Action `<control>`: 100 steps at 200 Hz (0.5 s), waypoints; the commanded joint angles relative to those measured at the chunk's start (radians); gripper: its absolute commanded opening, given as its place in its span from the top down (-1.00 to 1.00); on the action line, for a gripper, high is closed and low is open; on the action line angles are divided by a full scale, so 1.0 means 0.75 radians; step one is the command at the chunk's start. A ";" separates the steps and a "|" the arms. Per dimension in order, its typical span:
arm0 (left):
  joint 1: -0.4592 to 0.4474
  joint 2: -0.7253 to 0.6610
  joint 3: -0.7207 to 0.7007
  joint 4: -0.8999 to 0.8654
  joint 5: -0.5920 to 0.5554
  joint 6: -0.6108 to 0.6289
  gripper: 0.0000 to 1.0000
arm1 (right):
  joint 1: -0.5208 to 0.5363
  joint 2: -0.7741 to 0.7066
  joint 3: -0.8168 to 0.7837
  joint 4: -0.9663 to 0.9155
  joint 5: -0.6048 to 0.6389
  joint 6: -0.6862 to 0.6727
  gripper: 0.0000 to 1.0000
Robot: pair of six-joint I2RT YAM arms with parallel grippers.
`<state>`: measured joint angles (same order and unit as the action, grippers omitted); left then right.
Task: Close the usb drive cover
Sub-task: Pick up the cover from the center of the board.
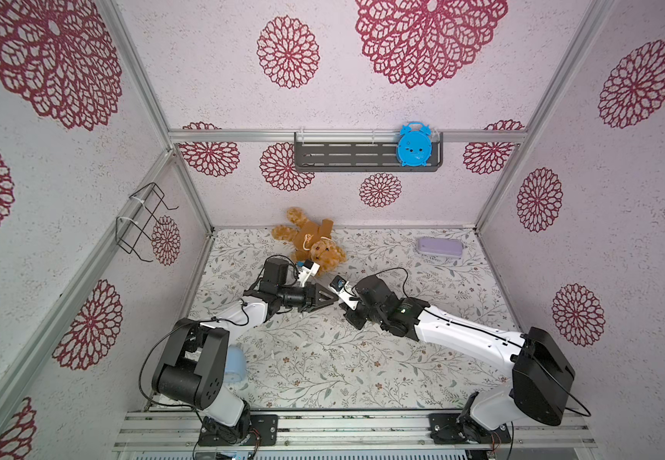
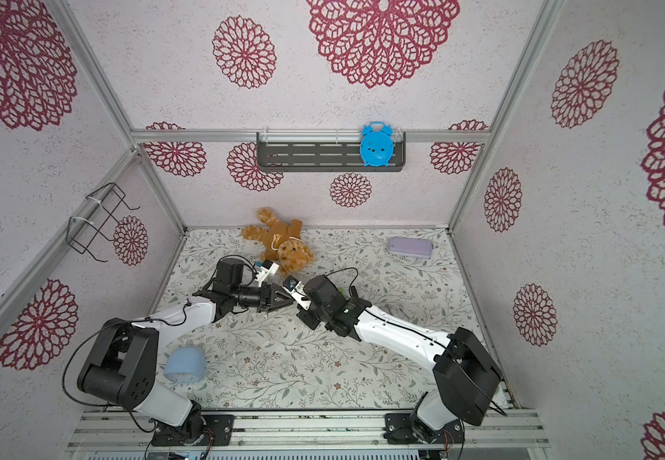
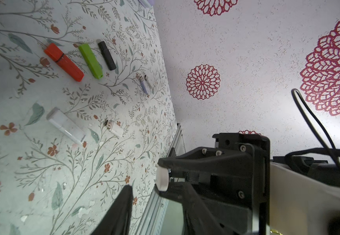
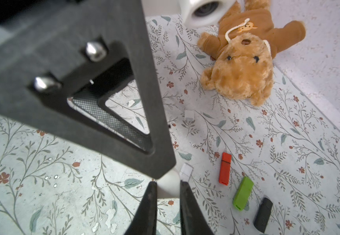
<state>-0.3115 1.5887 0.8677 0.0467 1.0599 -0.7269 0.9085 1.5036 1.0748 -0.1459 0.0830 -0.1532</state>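
My right gripper [image 4: 168, 189] is shut on a white usb drive [image 4: 170, 183], held above the middle of the floral table [image 1: 362, 358]. In the left wrist view the drive's rounded white end [image 3: 162, 179] sticks out of the right gripper's black jaws. I cannot tell its cover from its body. My left gripper [image 1: 335, 302] meets it tip to tip in both top views. Neither left finger [image 4: 144, 101] touches the white end. Both left fingers stand apart from it, so the left jaws are open around the drive.
An orange drive [image 4: 224, 168], a green one [image 4: 243, 193], a black one [image 4: 263, 212], a white one [image 4: 186, 172] and a small white cap [image 4: 189, 115] lie on the table. Also there are a teddy bear [image 1: 315, 243], a purple case [image 1: 439, 247] and a blue cup [image 2: 185, 364].
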 commanded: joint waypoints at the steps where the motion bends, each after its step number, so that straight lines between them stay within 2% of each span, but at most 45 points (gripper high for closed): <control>1: -0.030 0.020 0.058 0.003 0.043 0.042 0.20 | -0.007 -0.013 0.053 0.040 0.006 0.038 0.58; 54: -0.035 0.023 0.081 -0.080 0.028 0.097 0.41 | -0.007 -0.004 0.059 0.067 -0.011 0.058 0.58; 100: -0.037 0.029 0.090 -0.122 0.008 0.121 0.43 | -0.008 -0.007 0.057 0.090 -0.009 0.072 0.58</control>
<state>-0.3321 1.5993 0.9169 -0.0151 1.0664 -0.6716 0.9085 1.5040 1.0805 -0.1234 0.0753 -0.1284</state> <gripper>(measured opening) 0.292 0.214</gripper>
